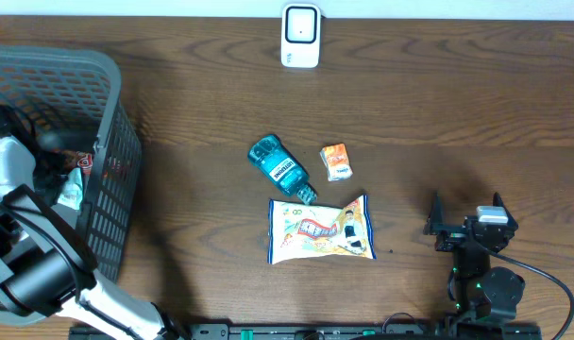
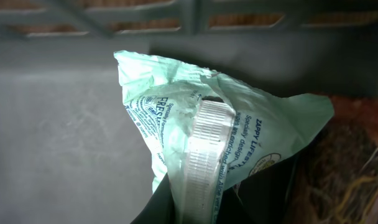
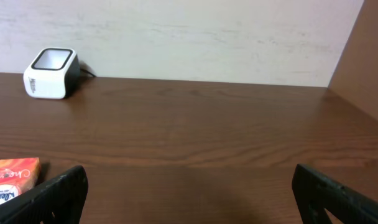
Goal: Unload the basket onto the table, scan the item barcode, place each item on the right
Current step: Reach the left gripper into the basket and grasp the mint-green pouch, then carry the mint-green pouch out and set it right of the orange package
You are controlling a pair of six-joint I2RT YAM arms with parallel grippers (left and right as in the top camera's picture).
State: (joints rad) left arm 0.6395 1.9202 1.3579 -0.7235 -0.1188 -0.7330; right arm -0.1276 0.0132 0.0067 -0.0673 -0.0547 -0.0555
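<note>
Inside the grey basket [image 1: 115, 123] at the left, my left gripper [image 1: 64, 181] is shut on a mint-green packet [image 1: 72, 192]. The left wrist view shows that crumpled packet [image 2: 270, 124] with printed text, pinched between black fingers; no barcode shows on it. The white barcode scanner [image 1: 300, 36] stands at the table's far edge, also seen far left in the right wrist view as the scanner [image 3: 51, 73]. My right gripper [image 1: 466, 223] rests open at the front right, with only bare table between its fingertips [image 3: 59, 191].
A blue mouthwash bottle [image 1: 280, 170], a small orange box [image 1: 336, 162] and a colourful snack bag [image 1: 321, 229] lie mid-table. The orange box [image 3: 12, 177] sits well left of my right gripper. More items lie in the basket [image 2: 64, 124] beside the packet.
</note>
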